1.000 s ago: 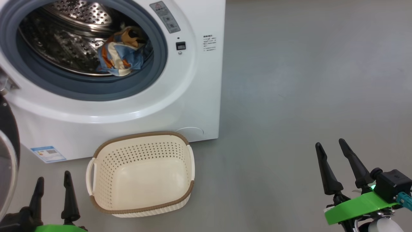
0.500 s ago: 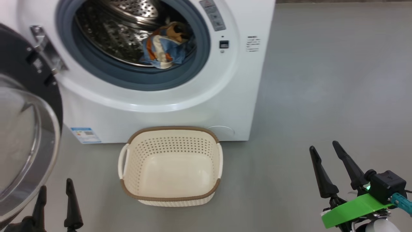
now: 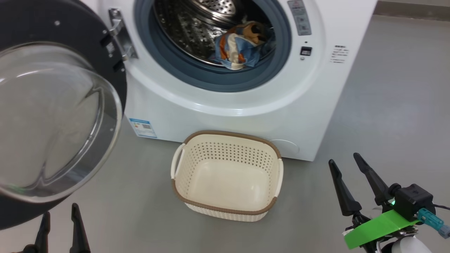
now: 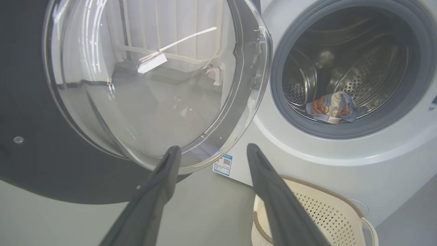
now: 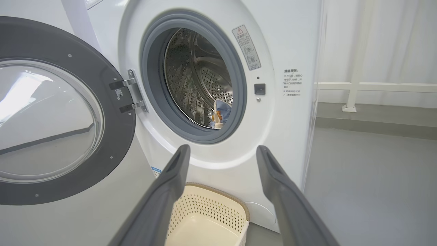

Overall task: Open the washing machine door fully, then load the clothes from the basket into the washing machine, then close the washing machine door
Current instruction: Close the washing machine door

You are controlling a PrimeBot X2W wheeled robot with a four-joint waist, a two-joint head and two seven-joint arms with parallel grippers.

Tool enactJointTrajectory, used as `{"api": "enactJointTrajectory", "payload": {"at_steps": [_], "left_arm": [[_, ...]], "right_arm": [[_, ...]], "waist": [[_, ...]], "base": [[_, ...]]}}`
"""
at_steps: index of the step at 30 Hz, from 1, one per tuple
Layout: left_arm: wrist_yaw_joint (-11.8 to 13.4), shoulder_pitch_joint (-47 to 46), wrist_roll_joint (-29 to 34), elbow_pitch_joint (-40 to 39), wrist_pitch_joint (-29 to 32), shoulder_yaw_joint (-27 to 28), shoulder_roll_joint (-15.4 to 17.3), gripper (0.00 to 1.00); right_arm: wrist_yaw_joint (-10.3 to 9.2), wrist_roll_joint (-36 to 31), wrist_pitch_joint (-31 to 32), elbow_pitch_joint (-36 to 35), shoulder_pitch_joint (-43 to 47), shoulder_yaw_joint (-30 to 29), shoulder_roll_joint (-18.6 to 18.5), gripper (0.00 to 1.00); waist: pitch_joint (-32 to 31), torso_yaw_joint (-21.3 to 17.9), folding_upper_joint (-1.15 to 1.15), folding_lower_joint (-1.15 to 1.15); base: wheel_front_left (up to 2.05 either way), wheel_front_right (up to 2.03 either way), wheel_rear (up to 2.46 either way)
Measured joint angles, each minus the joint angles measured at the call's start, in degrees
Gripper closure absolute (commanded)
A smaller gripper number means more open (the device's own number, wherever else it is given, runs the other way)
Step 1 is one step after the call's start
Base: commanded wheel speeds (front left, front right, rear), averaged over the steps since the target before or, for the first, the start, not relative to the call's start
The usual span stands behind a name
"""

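The white washing machine (image 3: pixel 246 116) stands with its round black door (image 3: pixel 52 116) swung wide open to the left on its hinge. The blue and orange printed clothes (image 3: pixel 239 47) lie at the front of the steel drum, also seen as clothes (image 4: pixel 333 107) in the left wrist view. The cream basket (image 3: pixel 226 175) sits on the floor in front of the machine with nothing in it. My left gripper (image 3: pixel 59 211) is open at the lower left, just below the door's edge. My right gripper (image 3: pixel 346 163) is open at the lower right, apart from everything.
Grey floor (image 3: pixel 393 116) stretches to the right of the machine. A white rail and pale wall (image 5: pixel 375 85) stand behind it. A blue label sticker (image 3: pixel 142 127) marks the machine's lower left front.
The head camera has swung left, so the machine and basket shifted right in view and the open door came in. Both grippers stayed open and low.
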Motion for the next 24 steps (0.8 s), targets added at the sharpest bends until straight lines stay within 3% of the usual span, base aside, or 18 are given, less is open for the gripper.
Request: {"api": "enactJointTrajectory", "payload": {"at_steps": [14, 24], "left_arm": [[0.0, 0.24, -0.05, -0.37, 0.0, 1.46, -0.31, 0.0], [0.0, 0.24, -1.05, -0.37, 0.0, 1.77, -0.35, 0.0]], "right_arm": [[0.0, 0.0, 0.0, 0.46, -2.15, 3.02, -0.8, 0.0], [0.0, 0.01, 0.0, 0.7, -2.22, 3.21, -1.51, 0.0]], "waist": [[0.7, 8.19, 0.0, 0.0], [1.33, 11.64, 0.0, 0.0]], "base": [[0.0, 0.0, 0.0], [0.0, 0.0, 0.0]]}}
